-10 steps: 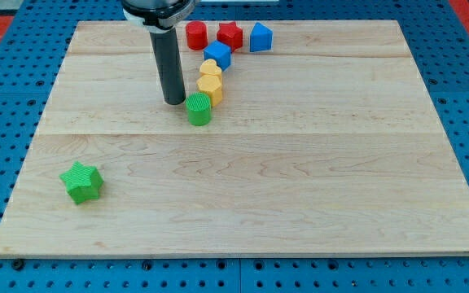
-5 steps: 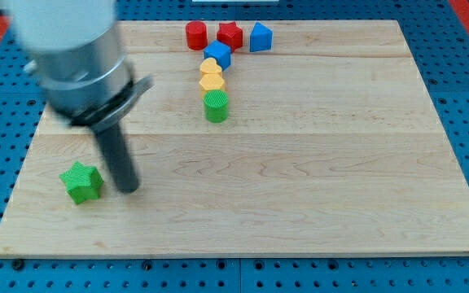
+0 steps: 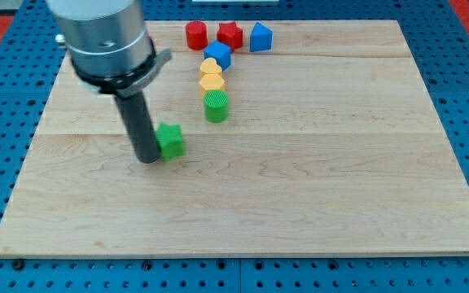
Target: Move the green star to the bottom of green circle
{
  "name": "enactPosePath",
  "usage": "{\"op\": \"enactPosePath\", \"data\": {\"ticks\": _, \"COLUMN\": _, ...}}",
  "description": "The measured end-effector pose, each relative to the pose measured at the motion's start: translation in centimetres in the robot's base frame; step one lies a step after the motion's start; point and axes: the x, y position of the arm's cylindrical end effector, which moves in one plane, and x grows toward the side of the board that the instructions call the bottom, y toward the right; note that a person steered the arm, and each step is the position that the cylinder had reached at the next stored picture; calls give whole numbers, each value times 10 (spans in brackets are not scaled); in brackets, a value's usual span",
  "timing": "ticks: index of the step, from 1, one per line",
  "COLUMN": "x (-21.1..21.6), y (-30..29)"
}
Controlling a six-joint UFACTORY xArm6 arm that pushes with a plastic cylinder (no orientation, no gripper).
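Board (image 3: 316, 203): wooden, other blocks clustered at the view's top.
Green circle (image 3: 216, 106): the target.
Green star (image 3: 170, 140): lower-left of the circle, near; not yet below it.
My tip (image 3: 148, 159): no hand to open or clench, touching the star's left side; I'd push rightward.

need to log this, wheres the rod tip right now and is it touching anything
My tip: no gripper; at the green star's left side, apparently touching it, left and below the green circle.
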Motion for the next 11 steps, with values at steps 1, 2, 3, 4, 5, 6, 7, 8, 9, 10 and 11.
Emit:
{"op": "enactPosePath", "data": {"ticks": 1, "x": -1, "y": -23}}
{"op": "enactPosePath", "data": {"ticks": 2, "x": -30, "y": -61}}
{"op": "enactPosePath", "data": {"ticks": 3, "x": -10, "y": -19}}
{"op": "enactPosePath", "data": {"ticks": 4, "x": 3, "y": 22}}
{"op": "enactPosePath", "data": {"ticks": 5, "x": -8, "y": 55}}
{"op": "enactPosePath", "data": {"ticks": 6, "x": -2, "y": 33}}
{"op": "enactPosePath", "data": {"ticks": 7, "x": -3, "y": 18}}
{"op": "enactPosePath", "data": {"ticks": 8, "x": -14, "y": 25}}
{"op": "enactPosePath", "data": {"ticks": 9, "x": -19, "y": 31}}
{"op": "enactPosePath", "data": {"ticks": 10, "x": -20, "y": 64}}
{"op": "enactPosePath", "data": {"ticks": 11, "x": -14, "y": 82}}
